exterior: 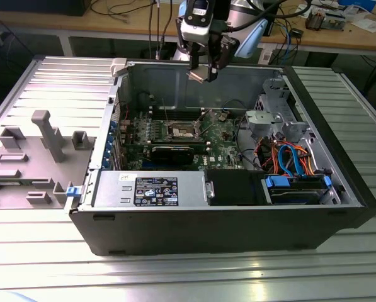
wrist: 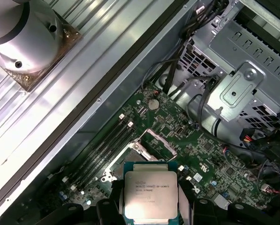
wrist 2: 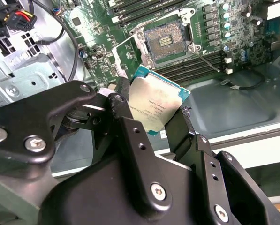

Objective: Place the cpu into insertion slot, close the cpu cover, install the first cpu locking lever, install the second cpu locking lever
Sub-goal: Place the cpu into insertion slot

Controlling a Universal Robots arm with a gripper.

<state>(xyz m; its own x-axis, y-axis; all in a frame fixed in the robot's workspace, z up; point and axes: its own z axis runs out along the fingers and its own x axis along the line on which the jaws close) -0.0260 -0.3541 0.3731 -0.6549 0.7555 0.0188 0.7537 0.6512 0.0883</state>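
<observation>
gripper (wrist 2: 154, 112) clamped on the cpu (wrist 2: 156, 104), fingers (wrist 2: 122, 101) on two opposite edges. The silver top faces the camera in both wrist views. In the exterior view the cpu hangs in the air over the far wall of the open computer case (exterior: 339, 189), well above the motherboard (wrist 2: 102, 56). Below, the insertion slot (wrist 2: 167, 40) sits bare with its dark centre exposed, just beside the black memory slots (wrist 2: 196, 63). The case lies on its side on the ribbed metal bench (exterior: 62, 82).

Ribbed metal table (exterior: 188, 277) bears an open computer case (exterior: 219, 229) and grey fixture (exterior: 46, 135).
</observation>
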